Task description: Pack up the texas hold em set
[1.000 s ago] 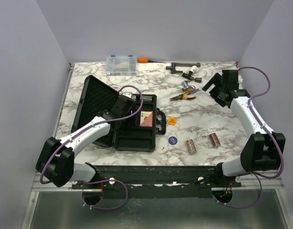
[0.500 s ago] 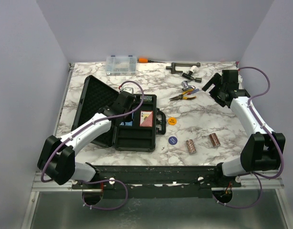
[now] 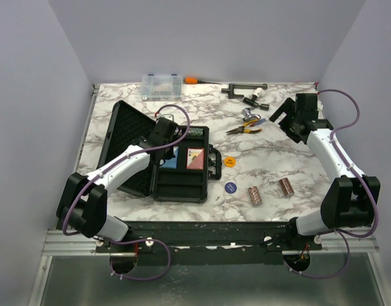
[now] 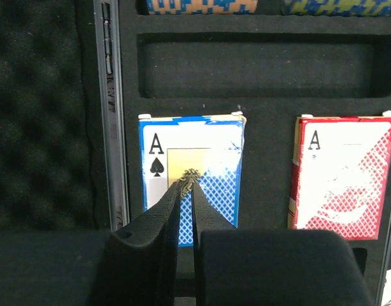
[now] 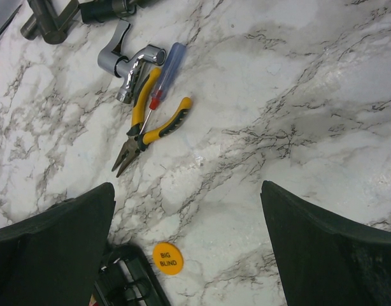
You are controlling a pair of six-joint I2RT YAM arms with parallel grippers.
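The black foam-lined case (image 3: 180,192) lies open at the left, its lid (image 3: 128,136) laid back. A blue card deck (image 4: 191,171) and a red card deck (image 4: 343,175) lie side by side in its slots. Chip rolls (image 4: 202,6) fill its top row. My left gripper (image 4: 188,182) hovers over the blue deck, shut with nothing between the fingers. On the marble lie an orange disc (image 3: 229,161), a blue disc (image 3: 230,187) and two brownish chip rolls (image 3: 254,195) (image 3: 285,187). My right gripper (image 5: 186,191) hangs open at the far right above bare marble, near the screwdriver.
Yellow-handled pliers (image 5: 148,131), a screwdriver and a metal fitting lie at the back right. A black clamp (image 3: 244,89) and a clear organiser box (image 3: 162,86) sit along the far edge. The case handle (image 3: 216,163) sticks out toward the discs.
My left gripper has shut and moved slightly, still over the blue deck lying in the case. The right arm has not moved.
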